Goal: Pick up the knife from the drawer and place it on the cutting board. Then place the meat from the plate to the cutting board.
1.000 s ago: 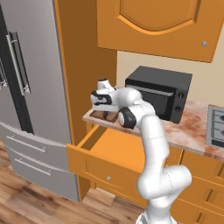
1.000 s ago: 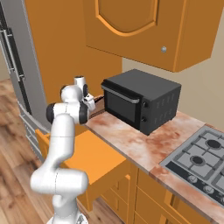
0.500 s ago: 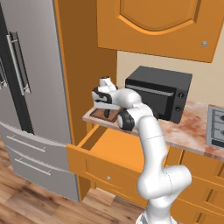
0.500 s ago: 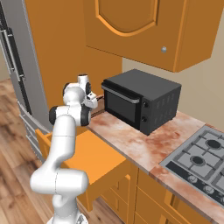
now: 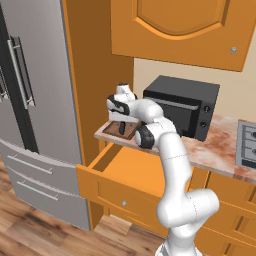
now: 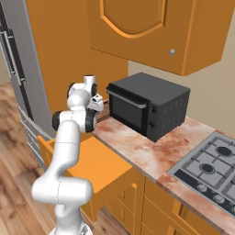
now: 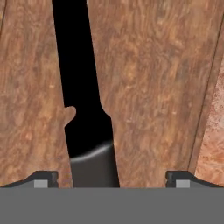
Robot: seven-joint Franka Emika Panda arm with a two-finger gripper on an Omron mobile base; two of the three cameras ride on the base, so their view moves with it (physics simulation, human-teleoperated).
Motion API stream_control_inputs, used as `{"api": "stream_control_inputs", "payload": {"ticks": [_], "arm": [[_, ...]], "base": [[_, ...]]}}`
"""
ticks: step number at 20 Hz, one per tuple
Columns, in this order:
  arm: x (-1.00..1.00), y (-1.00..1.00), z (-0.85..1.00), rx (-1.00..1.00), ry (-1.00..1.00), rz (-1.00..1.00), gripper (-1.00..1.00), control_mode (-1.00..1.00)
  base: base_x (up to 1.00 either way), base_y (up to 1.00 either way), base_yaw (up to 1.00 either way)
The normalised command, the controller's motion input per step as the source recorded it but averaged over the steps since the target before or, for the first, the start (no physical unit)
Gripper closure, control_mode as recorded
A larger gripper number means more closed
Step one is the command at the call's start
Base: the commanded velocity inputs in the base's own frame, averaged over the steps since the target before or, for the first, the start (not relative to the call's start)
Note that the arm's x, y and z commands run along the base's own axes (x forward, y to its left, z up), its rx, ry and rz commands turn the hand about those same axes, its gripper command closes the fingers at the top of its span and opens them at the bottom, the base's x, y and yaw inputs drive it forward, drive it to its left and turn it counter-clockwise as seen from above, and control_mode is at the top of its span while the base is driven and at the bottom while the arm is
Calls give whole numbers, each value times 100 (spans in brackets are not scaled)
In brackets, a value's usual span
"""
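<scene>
The knife (image 7: 83, 100) looks stiff, slim and probably light, with a smooth handle that may slip; the thick rounded handle is the best place to hold it. It lies flat on the cutting board (image 7: 148, 87), directly under the claw (image 7: 113, 177), between its spread tips, which do not touch it.

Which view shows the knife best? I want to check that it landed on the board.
The hand view: the black knife lies flat on the board, between the open fingertips. In the left base view it is a small dark shape under the gripper; the right base view does not make it out.
</scene>
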Motion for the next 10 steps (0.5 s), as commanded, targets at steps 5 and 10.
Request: {"api": "stream_control_inputs", "payload": {"ticks": [5,10], "arm": [[-82,0,24,0,-15,0,-100,-100],[-95,-4,23,1,-16,0,-100,-100]], "base": [[0,0,0],[0,0,0]]}}
